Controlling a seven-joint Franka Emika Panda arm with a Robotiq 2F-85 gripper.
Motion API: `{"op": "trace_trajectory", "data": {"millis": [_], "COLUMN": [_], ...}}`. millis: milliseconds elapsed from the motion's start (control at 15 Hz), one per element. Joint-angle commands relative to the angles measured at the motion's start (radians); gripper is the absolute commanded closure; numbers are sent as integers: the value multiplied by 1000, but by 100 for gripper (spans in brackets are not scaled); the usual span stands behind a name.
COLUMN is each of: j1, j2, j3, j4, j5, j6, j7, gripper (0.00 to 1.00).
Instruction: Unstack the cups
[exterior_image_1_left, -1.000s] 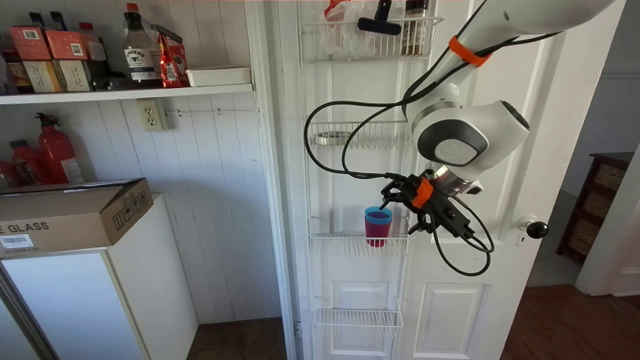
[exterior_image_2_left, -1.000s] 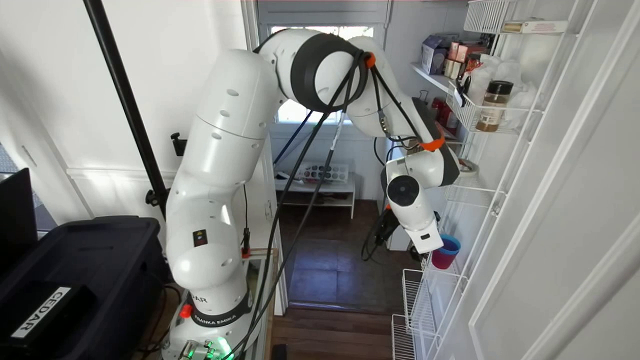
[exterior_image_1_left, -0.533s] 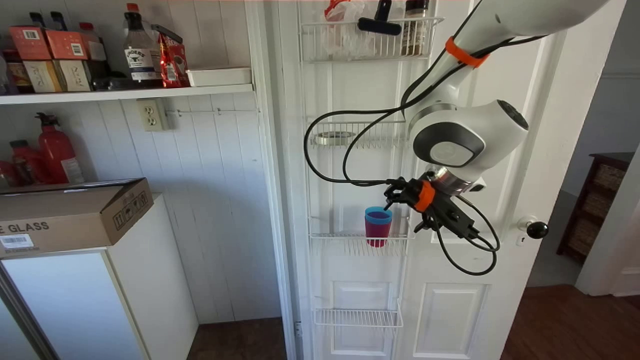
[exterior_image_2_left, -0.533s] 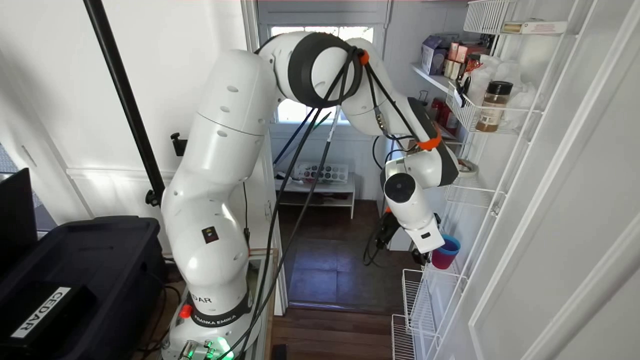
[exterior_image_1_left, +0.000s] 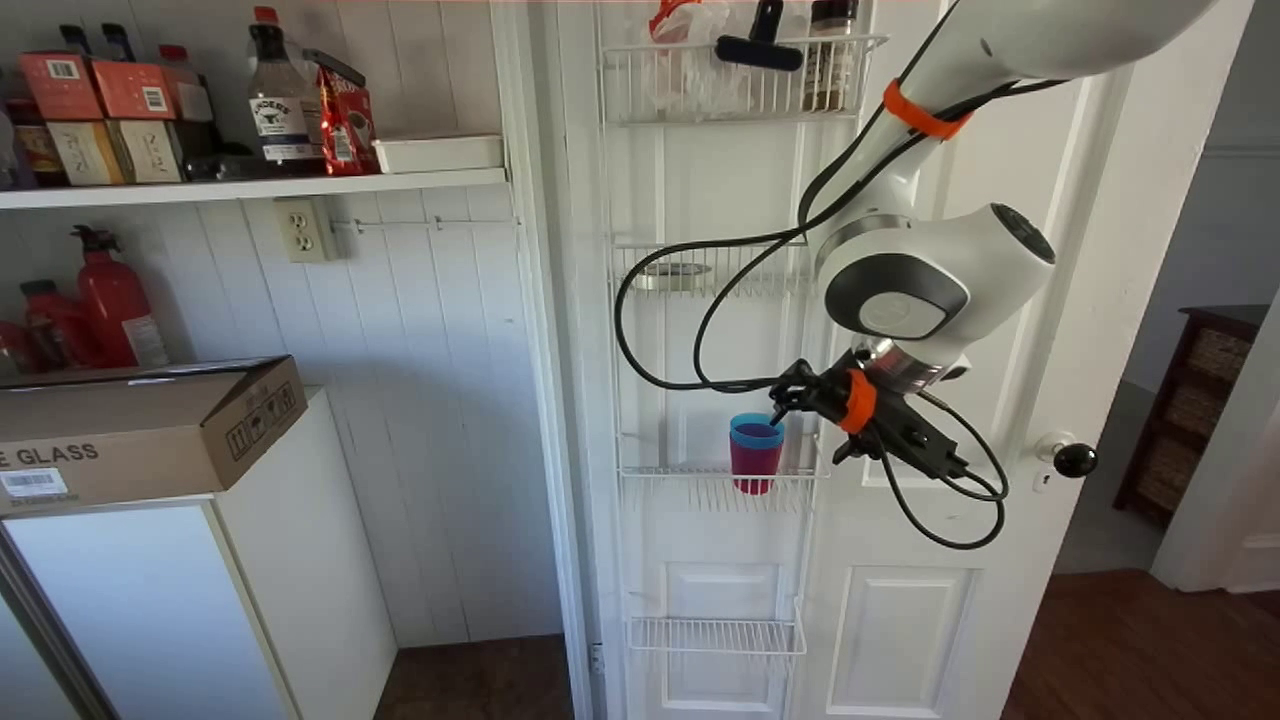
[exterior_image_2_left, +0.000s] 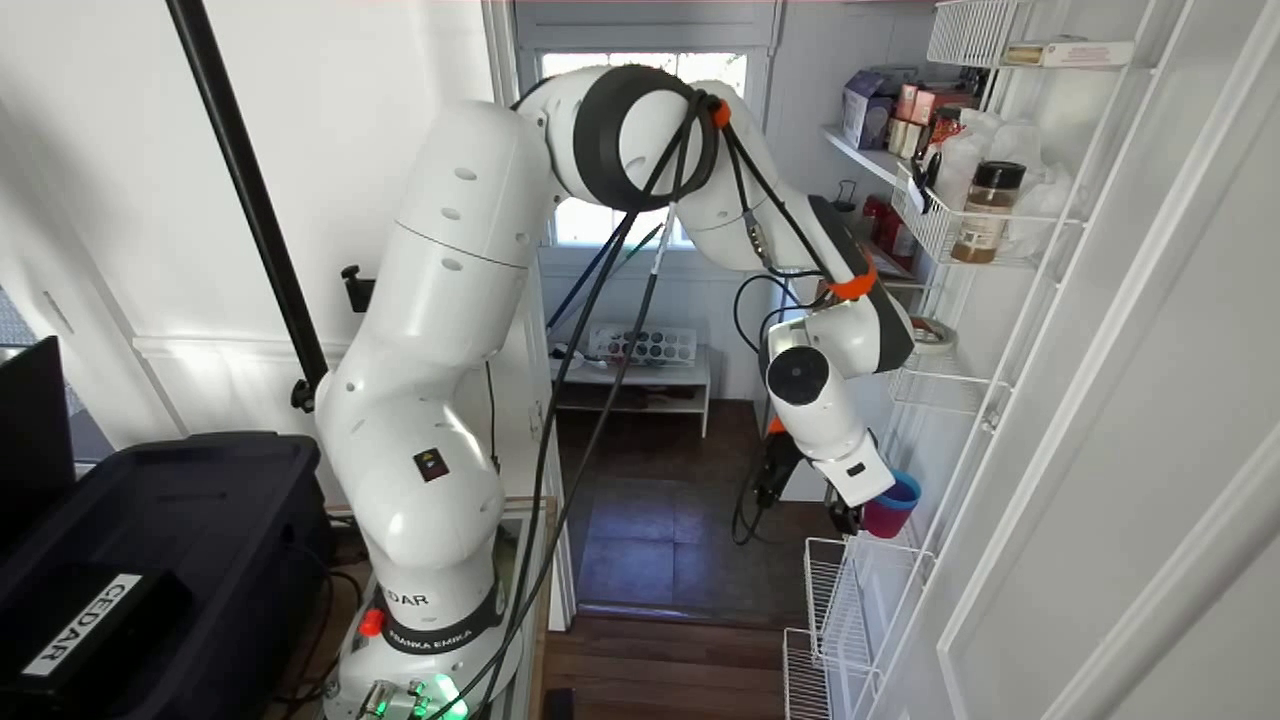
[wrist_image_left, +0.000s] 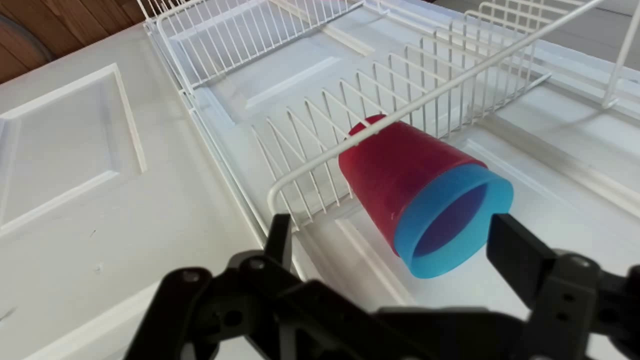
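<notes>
1. Fingers (wrist_image_left: 517, 255) spread wide apart, the gripper (wrist_image_left: 390, 227) frames the blue cup (wrist_image_left: 430, 205) btwn its tips, as seen in the wrist view; whether either one touches it, can't tell.
2. Nested inside the pink cup (wrist_image_left: 400, 170), the blue cup shows its rim & inner wall; the pair stands in a white wire rack (wrist_image_left: 440, 92) on a paneled door (wrist_image_left: 185, 200), w/ brown wood floor (wrist_image_left: 85, 25) at a far corner.
3. In an exterior view, the pair is upright on its rack, just beside the gripper, which slants under the robot arm (exterior_image_1_left: 970, 250) w/ an orange band (exterior_image_1_left: 858, 402) around it. One fingertip overlaps the blue rim to the eye; contact, can't tell.
4. Off to one side there, a cardboard box (exterior_image_1_left: 110, 430) tops a white cabinet (exterior_image_1_left: 310, 560); above, a shelf (exterior_image_1_left: 300, 187) holds a dark bottle (exterior_image_1_left: 283, 115), red-and-cream boxes (exterior_image_1_left: 140, 92), etc.
5. In an exterior view, the arm's white wrist (exterior_image_2_left: 850, 460) hides most of the gripper & part of the blue rim; the pink cup shows just below.
6. Also there: spice jar (exterior_image_2_left: 985, 215) higher up, black bin (exterior_image_2_left: 250, 440) & box marked "CEDAR" (exterior_image_2_left: 85, 622) near the arm.
</notes>
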Motion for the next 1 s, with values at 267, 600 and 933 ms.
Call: {"op": "trace_trajectory", "data": {"millis": [267,600,933], "j1": [21,-25,-58], "j2": [93,-12,-65], "j3": [-7,-10,-31], "j4": [35,-74,-159], "j5": [3,21,13], "j6": [15,-72,-167], "j7": [-29,-9,7], "gripper": [0,0,0]}}
